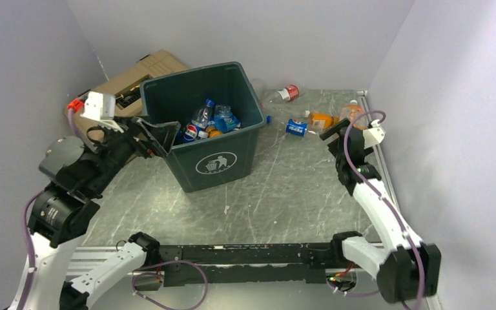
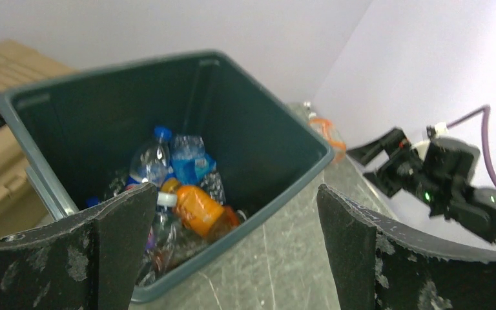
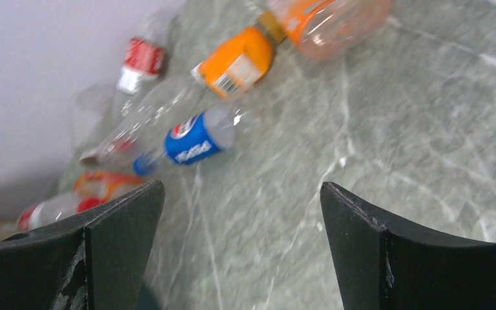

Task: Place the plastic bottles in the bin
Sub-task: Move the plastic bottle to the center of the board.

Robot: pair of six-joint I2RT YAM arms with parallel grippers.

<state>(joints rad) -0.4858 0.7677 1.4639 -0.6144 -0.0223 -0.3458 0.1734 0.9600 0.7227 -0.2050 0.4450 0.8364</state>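
The dark green bin (image 1: 214,165) stands at the table's back left and holds several plastic bottles (image 1: 201,116), among them an orange one (image 2: 197,208). My left gripper (image 1: 158,137) hangs open at the bin's left rim, with nothing between its fingers (image 2: 236,194). On the table right of the bin lie a blue-labelled bottle (image 1: 296,127) (image 3: 194,142), an orange-labelled bottle (image 1: 321,119) (image 3: 239,64), a red-labelled bottle (image 1: 289,92) (image 3: 143,61) and a clear orange bottle (image 1: 352,111) (image 3: 336,19). My right gripper (image 1: 336,130) (image 3: 242,190) is open and empty, just short of the blue-labelled bottle.
A tan ribbed case (image 1: 158,68) (image 2: 3,71) leans behind the bin in the back left corner. Another crushed bottle with a red and orange label (image 3: 93,187) lies near the bin. Walls close in the table at the left, back and right.
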